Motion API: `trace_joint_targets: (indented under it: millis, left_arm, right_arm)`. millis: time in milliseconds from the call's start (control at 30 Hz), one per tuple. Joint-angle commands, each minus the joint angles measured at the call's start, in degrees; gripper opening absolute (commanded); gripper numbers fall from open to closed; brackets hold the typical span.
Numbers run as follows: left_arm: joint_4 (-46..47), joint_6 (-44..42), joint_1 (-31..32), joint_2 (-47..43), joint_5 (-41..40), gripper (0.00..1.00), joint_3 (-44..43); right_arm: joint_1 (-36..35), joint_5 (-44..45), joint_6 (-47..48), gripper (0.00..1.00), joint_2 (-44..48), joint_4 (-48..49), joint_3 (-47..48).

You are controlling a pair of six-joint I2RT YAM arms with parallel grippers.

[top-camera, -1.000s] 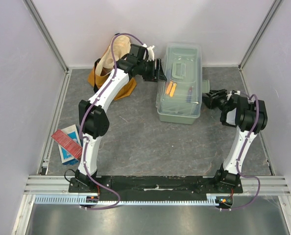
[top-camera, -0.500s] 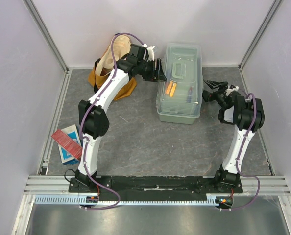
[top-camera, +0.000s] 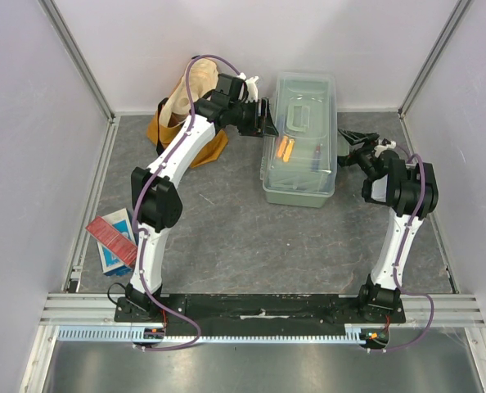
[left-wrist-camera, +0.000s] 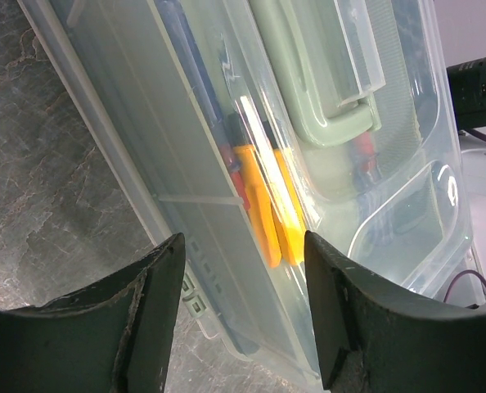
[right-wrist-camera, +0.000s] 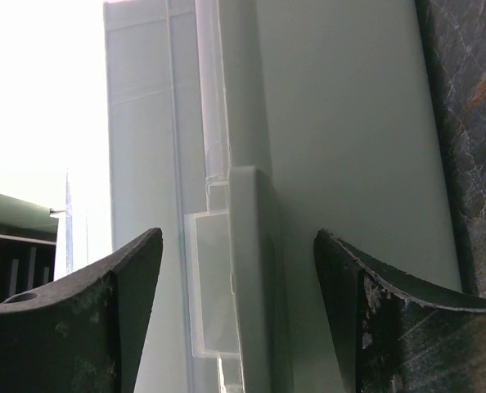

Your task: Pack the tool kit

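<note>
The pale grey-green toolbox (top-camera: pixel 303 139) stands closed at the back centre, its clear lid down. Orange-handled tools (top-camera: pixel 285 150) show through the lid, and also in the left wrist view (left-wrist-camera: pixel 267 209) beside the lid's green handle (left-wrist-camera: pixel 321 98). My left gripper (top-camera: pixel 267 119) is open at the box's left side, its jaws level with the lid's edge (left-wrist-camera: pixel 202 246). My right gripper (top-camera: pixel 351 151) is open against the box's right side, with the side latch (right-wrist-camera: pixel 239 278) between its fingers (right-wrist-camera: pixel 128 286).
A mustard-yellow bag (top-camera: pixel 184 110) lies at the back left behind the left arm. A red-blue booklet (top-camera: pixel 114 237) lies at the left edge by the metal rail. Pale walls close in the back and both sides.
My right gripper has moved back and up at the toolbox's right side. The left arm and the box have stayed still.
</note>
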State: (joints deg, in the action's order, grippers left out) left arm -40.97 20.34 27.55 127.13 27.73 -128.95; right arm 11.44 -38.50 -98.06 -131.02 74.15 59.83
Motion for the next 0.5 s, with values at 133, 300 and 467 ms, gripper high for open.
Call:
trace_joint_targets:
  millis: [133, 300, 467]
  left_arm:
    - [-2.7, -2.8, 0.4, 1.3, 0.0, 0.64, 0.8]
    - [-2.7, -3.5, 0.3, 1.4, -0.8, 0.64, 0.0]
    - [-2.7, -3.5, 0.4, 2.3, 0.0, 0.64, -1.2]
  right_arm:
    - [-2.0, -0.8, -5.2, 0.75, 3.0, 25.5, 3.3]
    - [-2.2, -3.2, 2.3, 0.73, 8.2, 11.6, 3.5]
    - [-3.3, -5.3, 12.6, 0.73, 12.6, -5.0, 4.2]
